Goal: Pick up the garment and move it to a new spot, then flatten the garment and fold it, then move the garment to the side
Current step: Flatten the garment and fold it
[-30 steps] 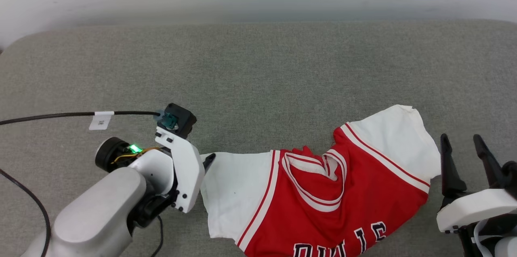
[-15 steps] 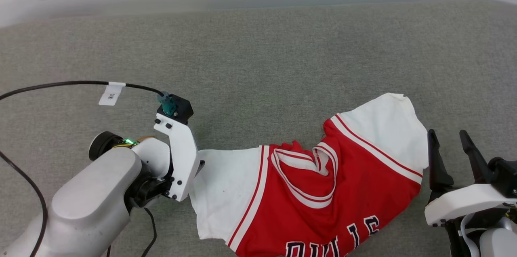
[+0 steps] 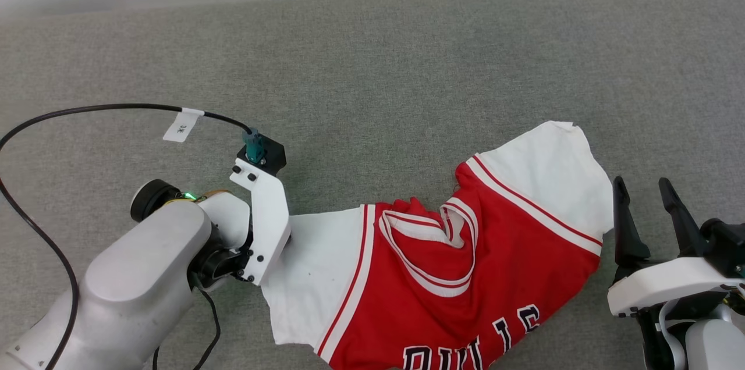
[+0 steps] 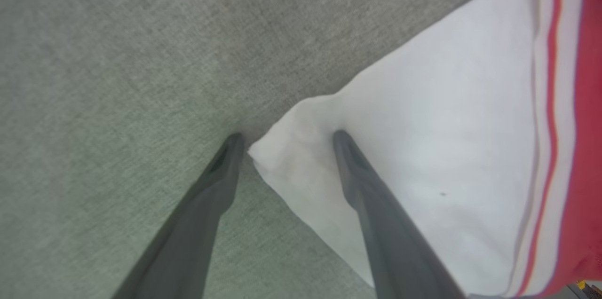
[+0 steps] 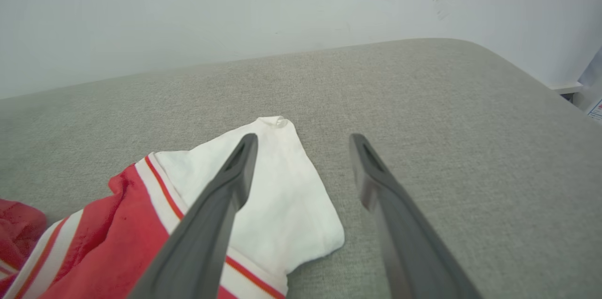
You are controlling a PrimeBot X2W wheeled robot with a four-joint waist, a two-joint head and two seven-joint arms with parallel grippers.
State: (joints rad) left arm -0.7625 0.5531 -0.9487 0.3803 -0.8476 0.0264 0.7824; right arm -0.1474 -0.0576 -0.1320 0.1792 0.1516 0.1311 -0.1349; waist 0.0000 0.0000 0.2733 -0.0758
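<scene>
Left hand (image 4: 288,135) is spread wide and holds nothing. In the left wrist view its tips straddle the corner of the white sleeve (image 4: 423,115), one finger over cloth and the other over bare grey surface (image 3: 372,67). It looks low enough to pinch, but I can't confirm contact.

Right hand (image 3: 641,181) is also spread and empty. It sits just beside the hem of the other sleeve (image 3: 553,166), and well above it.

Garment (image 3: 465,277) lies rumpled between the two hands, collar bunched, lettering running off the near edge of the head view.

Handling, my guess:
- Light, limp knit with no stiffness, so it will drape and drag.
- Not fragile or slippery on this weave.
- Best grip is at the sleeve corners or shoulder seams, catching both layers. A single-layer pinch lets it twist.
</scene>
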